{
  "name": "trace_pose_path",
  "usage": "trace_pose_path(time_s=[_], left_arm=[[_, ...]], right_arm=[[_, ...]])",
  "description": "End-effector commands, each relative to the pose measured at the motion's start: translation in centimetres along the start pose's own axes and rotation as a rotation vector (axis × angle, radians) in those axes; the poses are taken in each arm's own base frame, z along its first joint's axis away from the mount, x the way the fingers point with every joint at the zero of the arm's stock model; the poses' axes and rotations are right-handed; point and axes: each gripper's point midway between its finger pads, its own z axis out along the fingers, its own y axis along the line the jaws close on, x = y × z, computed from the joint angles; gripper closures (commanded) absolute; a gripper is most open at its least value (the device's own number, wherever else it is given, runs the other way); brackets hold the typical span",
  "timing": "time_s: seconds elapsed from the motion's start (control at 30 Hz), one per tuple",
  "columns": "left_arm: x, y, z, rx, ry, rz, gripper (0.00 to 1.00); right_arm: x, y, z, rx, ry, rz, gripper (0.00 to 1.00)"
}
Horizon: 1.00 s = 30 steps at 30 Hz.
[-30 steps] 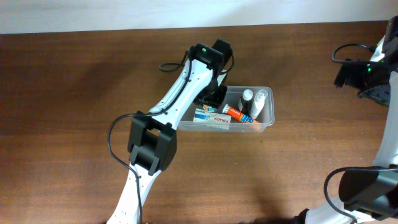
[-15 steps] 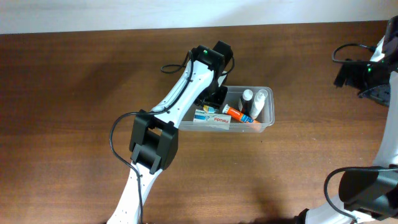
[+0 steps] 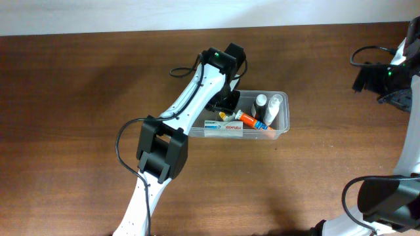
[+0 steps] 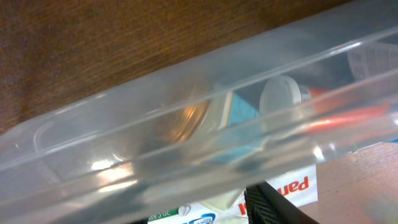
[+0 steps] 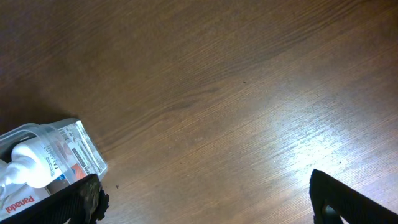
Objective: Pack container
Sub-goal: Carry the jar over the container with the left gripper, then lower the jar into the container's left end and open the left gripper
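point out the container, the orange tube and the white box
container (image 3: pixel 286 115), overhead view, right rim
orange tube (image 3: pixel 248 119), overhead view, middle of its body
white box (image 3: pixel 223 128), overhead view, printed top face

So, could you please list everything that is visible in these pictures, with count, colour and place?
container: one, clear, on the table, right of centre.
bottles: two, one white, one dark with a white cap, at the container's right end.
tube: one, orange-red, in the container beside the bottles.
box: one, white and blue, in the container along its near wall.
table: one, brown wood.
left gripper: black, at the container's left end, jaws hidden.
right gripper: black, open, over bare table.
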Motion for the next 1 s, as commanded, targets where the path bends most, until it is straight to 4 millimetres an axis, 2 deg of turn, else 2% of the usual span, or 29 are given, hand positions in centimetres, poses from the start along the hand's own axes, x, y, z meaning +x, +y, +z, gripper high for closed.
trace_pose_path(time_s=[0.0, 0.07, 0.17, 0.27, 0.4, 0.57, 0.77, 0.97], left_arm=[[-0.2, -0.1, 0.0, 0.007, -0.005, 0.001, 0.51], [-0.3, -0.2, -0.7, 0.008, -0.014, 0.024, 0.50], [-0.7, -0.3, -3.0, 0.006, -0.046, 0.037, 0.51], [-1.0, -0.7, -6.4, 0.014, -0.101, 0.041, 0.50], [-0.8, -0.9, -10.7, 0.017, -0.172, 0.047, 0.39], [-1.0, -1.2, -15.6, 0.025, -0.298, 0.064, 0.34], [0.3, -1.0, -20.4, 0.026, -0.395, 0.088, 0.21], [4.0, -0.3, -24.0, 0.002, -0.412, 0.118, 0.13]], right_arm=[[-0.2, -0.4, -0.1, 0.013, -0.008, 0.015, 0.02], [-0.2, -0.4, -0.1, 0.012, -0.008, 0.015, 0.02], [-0.2, -0.4, -0.1, 0.013, -0.008, 0.015, 0.02], [-0.2, -0.4, -0.1, 0.013, -0.008, 0.015, 0.02], [-0.2, -0.4, -0.1, 0.012, -0.008, 0.015, 0.02], [-0.2, -0.4, -0.1, 0.012, -0.008, 0.015, 0.02], [-0.2, -0.4, -0.1, 0.013, -0.008, 0.015, 0.02], [-0.2, -0.4, -0.1, 0.012, -0.008, 0.015, 0.02]])
